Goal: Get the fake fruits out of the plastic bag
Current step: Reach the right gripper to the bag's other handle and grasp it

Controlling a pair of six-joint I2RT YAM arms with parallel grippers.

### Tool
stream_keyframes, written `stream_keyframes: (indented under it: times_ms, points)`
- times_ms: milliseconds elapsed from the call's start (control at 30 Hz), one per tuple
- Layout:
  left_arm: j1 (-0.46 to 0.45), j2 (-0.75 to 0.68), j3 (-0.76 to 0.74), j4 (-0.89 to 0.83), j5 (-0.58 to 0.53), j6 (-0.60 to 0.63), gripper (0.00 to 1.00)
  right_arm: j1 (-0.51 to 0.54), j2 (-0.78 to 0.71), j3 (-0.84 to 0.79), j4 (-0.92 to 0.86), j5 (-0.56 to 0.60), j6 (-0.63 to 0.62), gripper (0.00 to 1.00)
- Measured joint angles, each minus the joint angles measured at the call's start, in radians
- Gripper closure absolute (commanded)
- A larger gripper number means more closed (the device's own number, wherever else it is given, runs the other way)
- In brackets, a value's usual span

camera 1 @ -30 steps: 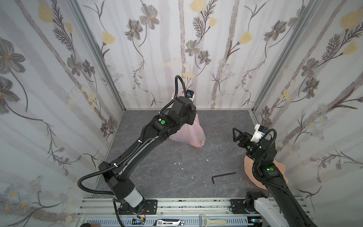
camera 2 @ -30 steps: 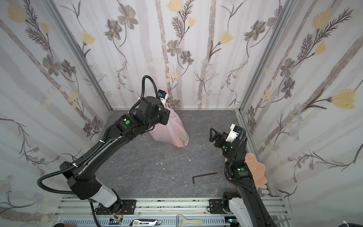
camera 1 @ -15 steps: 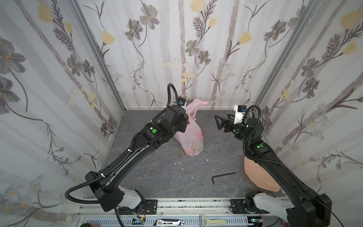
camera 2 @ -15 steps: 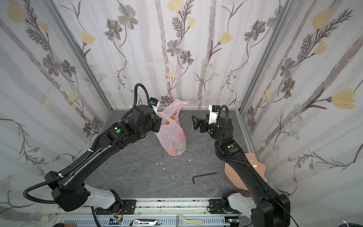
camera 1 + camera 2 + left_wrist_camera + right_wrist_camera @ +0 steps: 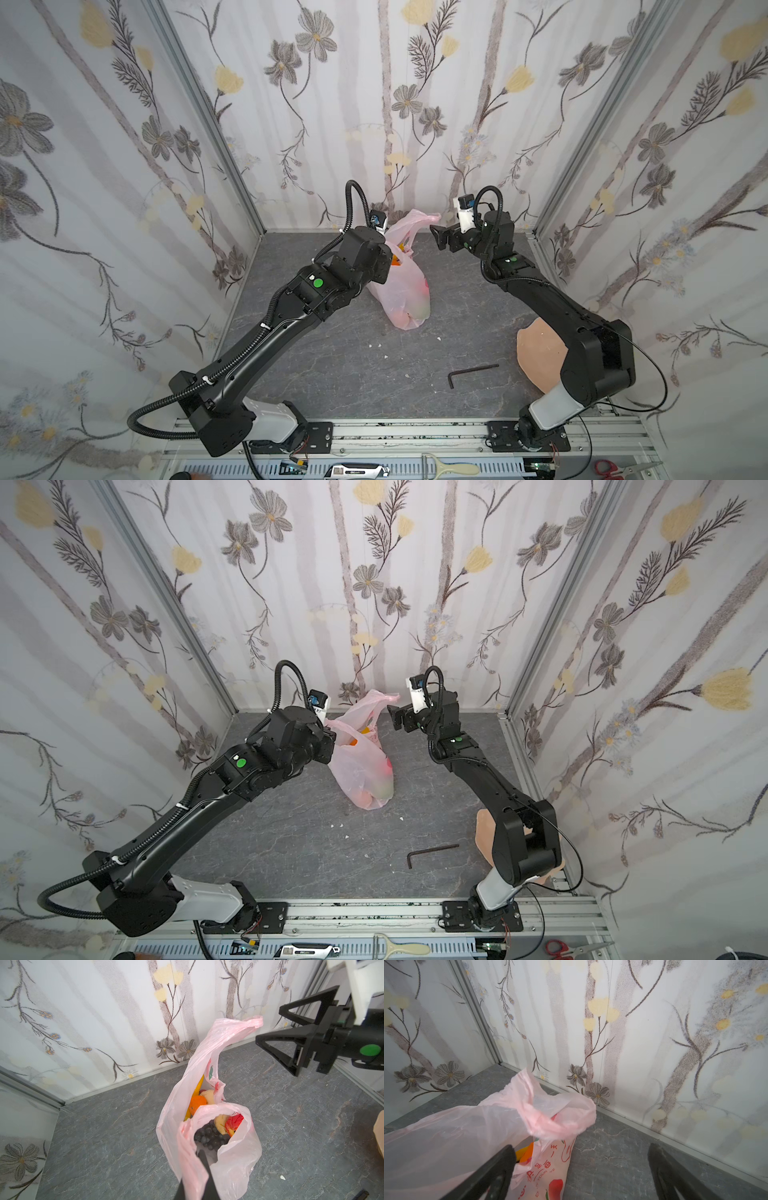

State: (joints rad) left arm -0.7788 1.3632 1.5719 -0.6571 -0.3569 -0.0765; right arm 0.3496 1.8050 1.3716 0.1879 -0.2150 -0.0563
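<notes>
left wrist view: left end effector (image 5: 201,1157) is clamped shut on one handle of the thin translucent pale-pink crinkly plastic bag (image 5: 234,1167), with film bunched round the black fingers and the mouth pulled open. right end effector (image 5: 269,1024) has jaws spread wide and empty, near the free handle loop (image 5: 239,1025), not touching it. in both top views the plastic bag sits upper centre of the frame, its bottom on the grey stone-look desk (image 5: 332,374) near the back wall, between the two arms.

step as i read it: opening the bag. nothing is unloaded yet and no fruit lies on the desk. next move likely needs the right end effector to pinch the free handle loop and widen the mouth, or dip straight in. the film is floppy, so a grab could catch plastic too.

counts, fake fruits (image 5: 208,1097) seen through the mouth:
- one orange (image 5: 197,1103)
- one dark grape bunch (image 5: 207,1136)
- one red apple (image 5: 234,1124)
- two beige pears (image 5: 219,1125)
- one yellow banana (image 5: 198,1087)
- one greenish lump (image 5: 419,309) showing through the film; cannot tell more, and others may be hidden

also one peach-pink wavy-edged dish (image 5: 536,353) at lower right, partly behind the right arm, and one black hex key (image 5: 469,372) at lower right of centre.
</notes>
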Motion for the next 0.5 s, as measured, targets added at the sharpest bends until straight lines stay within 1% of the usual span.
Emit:
stream_keyframes:
  times_ms: [100, 200, 300, 333, 433, 467, 500]
  points:
    - [0.000, -0.007, -0.010, 0.003, 0.003, -0.002, 1.00, 0.005, 0.075, 0.083, -0.003, 0.000, -0.038, 0.12]
    - [0.002, -0.013, -0.018, 0.006, 0.002, -0.002, 1.00, 0.010, 0.156, 0.188, -0.020, -0.027, -0.060, 0.28]
    - [0.016, -0.019, -0.020, 0.008, 0.004, -0.001, 1.00, 0.021, 0.235, 0.310, -0.071, -0.051, -0.074, 0.52]
    - [0.023, -0.021, -0.020, 0.008, 0.004, -0.002, 1.00, 0.026, 0.251, 0.335, -0.089, -0.054, -0.077, 0.62]
    - [0.061, -0.021, -0.020, 0.010, 0.007, -0.003, 1.00, 0.037, 0.259, 0.361, -0.126, -0.073, -0.080, 0.90]
    - [0.077, -0.021, -0.020, 0.009, 0.010, -0.003, 1.00, 0.039, 0.258, 0.364, -0.132, -0.078, -0.079, 0.95]
    - [0.094, -0.019, -0.017, 0.009, 0.012, -0.003, 1.00, 0.040, 0.255, 0.364, -0.137, -0.083, -0.078, 0.98]
